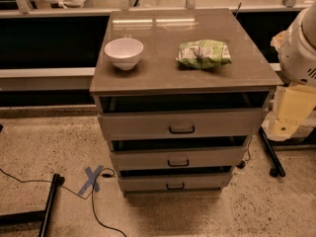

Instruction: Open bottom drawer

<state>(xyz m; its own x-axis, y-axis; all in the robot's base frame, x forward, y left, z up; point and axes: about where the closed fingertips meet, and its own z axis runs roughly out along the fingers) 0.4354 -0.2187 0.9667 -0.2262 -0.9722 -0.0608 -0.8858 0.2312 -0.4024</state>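
The grey-brown cabinet (182, 68) stands in the middle of the view with three drawer fronts. The bottom drawer (148, 183) is the lowest and narrowest, close to the floor, with a small dark loop handle (175, 185) at its centre. Its front sits in line under the middle drawer (143, 159). My arm (298, 48) comes in at the right edge. My gripper (284, 125) hangs beside the cabinet's right side, higher than the cabinet top, well above and right of the bottom handle, touching nothing.
A white bowl (123, 52) and a green snack bag (203, 53) lie on the cabinet top. A blue tape cross (92, 178) and a black cable (96, 211) are on the floor at left. Black stand legs show at lower left (48, 204) and right (270, 154).
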